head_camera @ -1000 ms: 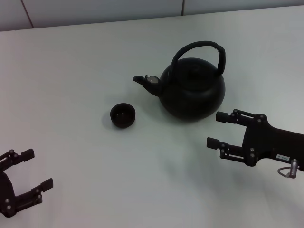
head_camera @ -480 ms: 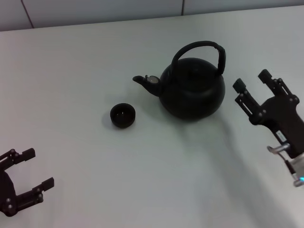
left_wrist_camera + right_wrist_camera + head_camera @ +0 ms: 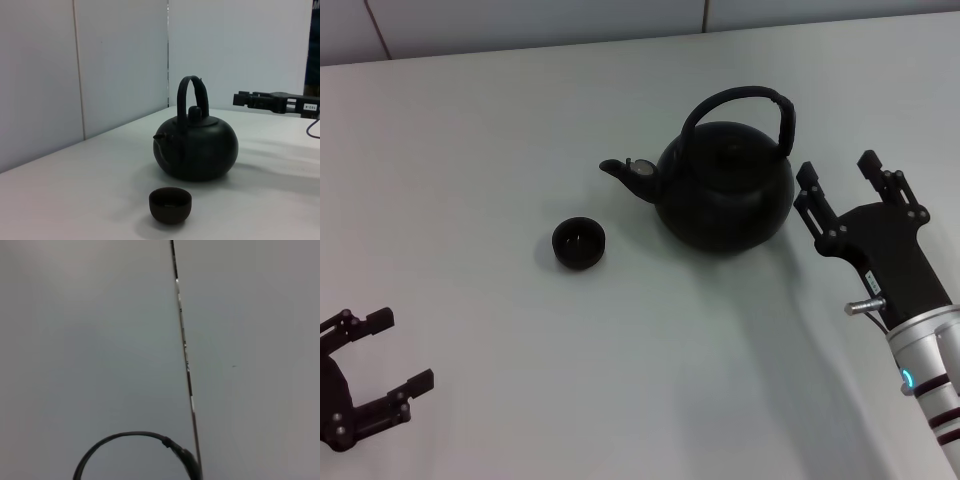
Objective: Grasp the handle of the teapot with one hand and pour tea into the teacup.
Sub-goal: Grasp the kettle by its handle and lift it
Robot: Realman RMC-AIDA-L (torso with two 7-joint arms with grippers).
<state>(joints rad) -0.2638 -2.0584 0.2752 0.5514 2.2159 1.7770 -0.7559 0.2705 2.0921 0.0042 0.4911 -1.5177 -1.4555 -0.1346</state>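
The glossy black teapot (image 3: 725,195) stands on the white table, spout pointing left, its arched handle (image 3: 740,100) upright. It also shows in the left wrist view (image 3: 196,150). The small black teacup (image 3: 578,243) sits to the left of the spout, a short gap away, and shows in the left wrist view (image 3: 170,204). My right gripper (image 3: 837,175) is open, raised just to the right of the teapot, fingers pointing away, holding nothing. The right wrist view shows only the top of the handle (image 3: 135,445). My left gripper (image 3: 395,350) is open and parked at the near left.
The white table (image 3: 470,150) runs back to a pale panelled wall (image 3: 520,20). The right arm (image 3: 920,340) reaches in from the lower right corner.
My right gripper swung from a low sideways pose at the front right up and back to beside the teapot's right side, then edged closer to it. The left arm, teapot and teacup stayed still.
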